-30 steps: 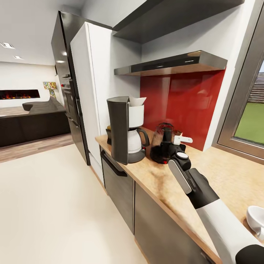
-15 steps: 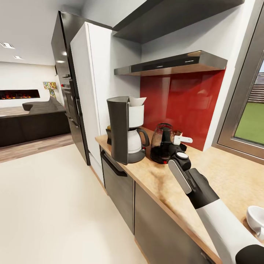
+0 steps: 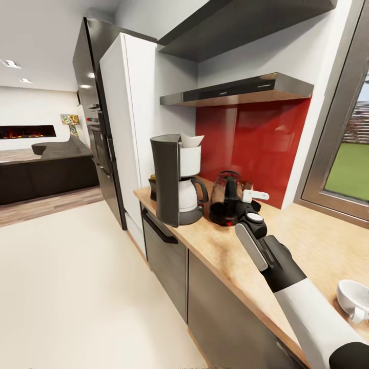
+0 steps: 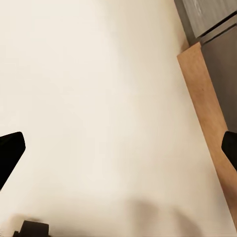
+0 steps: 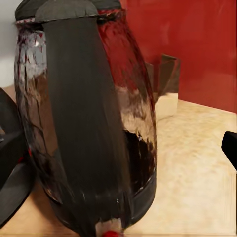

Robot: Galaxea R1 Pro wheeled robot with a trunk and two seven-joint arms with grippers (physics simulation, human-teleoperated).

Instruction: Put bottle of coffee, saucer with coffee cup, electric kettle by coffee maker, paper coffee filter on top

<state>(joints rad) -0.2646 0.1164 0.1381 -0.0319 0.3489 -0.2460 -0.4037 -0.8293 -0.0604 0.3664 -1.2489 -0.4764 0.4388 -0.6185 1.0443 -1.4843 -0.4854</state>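
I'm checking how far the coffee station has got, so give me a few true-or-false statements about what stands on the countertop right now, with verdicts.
1. The electric kettle stands on the kitchen countertop beside the coffee maker. True.
2. A paper coffee filter sits on top of the coffee maker. True.
3. The right gripper is closed around the coffee maker's carafe. False: it is at the kettle, and in the right wrist view the kettle's black handle faces it with the jaws apart.
4. The coffee cup rests on the kitchen shelf. False: it lies on the countertop near the right arm.
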